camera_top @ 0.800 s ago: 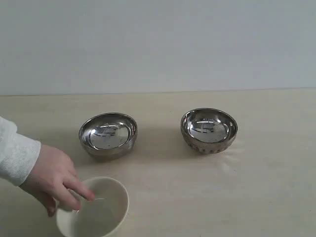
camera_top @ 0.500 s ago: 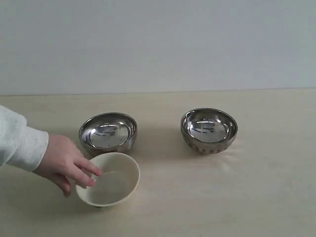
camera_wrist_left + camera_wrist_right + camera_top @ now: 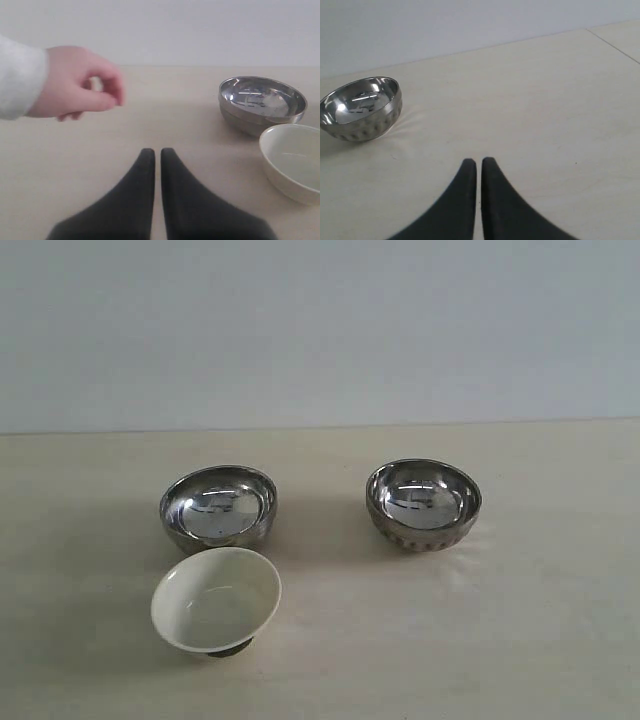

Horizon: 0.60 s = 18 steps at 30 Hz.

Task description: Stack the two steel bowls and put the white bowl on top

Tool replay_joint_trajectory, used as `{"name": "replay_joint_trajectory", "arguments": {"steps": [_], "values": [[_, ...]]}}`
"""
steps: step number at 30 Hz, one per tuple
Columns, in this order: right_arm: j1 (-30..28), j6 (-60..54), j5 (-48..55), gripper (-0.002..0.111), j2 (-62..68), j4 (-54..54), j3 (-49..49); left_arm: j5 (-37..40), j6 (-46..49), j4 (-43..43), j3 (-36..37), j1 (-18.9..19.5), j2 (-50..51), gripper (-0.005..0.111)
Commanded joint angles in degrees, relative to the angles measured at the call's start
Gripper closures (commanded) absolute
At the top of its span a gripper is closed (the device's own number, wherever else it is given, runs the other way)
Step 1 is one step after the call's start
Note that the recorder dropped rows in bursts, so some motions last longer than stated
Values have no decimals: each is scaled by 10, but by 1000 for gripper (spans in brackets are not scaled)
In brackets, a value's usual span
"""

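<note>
Two steel bowls stand upright on the table: a smooth one (image 3: 218,508) at the left and a ribbed one (image 3: 423,502) at the right. The white bowl (image 3: 216,600) sits just in front of the left steel bowl, upright. In the left wrist view, the smooth steel bowl (image 3: 262,102) and the white bowl (image 3: 295,160) lie off to one side of my left gripper (image 3: 157,150), which is shut on nothing. My right gripper (image 3: 479,160) is also shut on nothing, well apart from the ribbed bowl (image 3: 360,107). Neither gripper shows in the exterior view.
A person's hand (image 3: 75,85) in a white sleeve hovers over the pale table (image 3: 420,640) ahead of my left gripper, seen only in the left wrist view. A plain wall stands behind the table.
The hand slid the white bowl away from the front edge to just before the left steel bowl, let go and left the exterior view. The steel bowls have not moved.
</note>
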Motion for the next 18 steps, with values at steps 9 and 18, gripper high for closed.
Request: {"name": "replay_joint_trajectory", "arguments": {"steps": [9,18], "values": [[-1,-127,-198,108,-2,-6,0,-4,-3,0,2,-3,-2,103],[-1,-55,-525,108,-2,-1,0,-4,-3,0,2,-3,-2,103]]}}
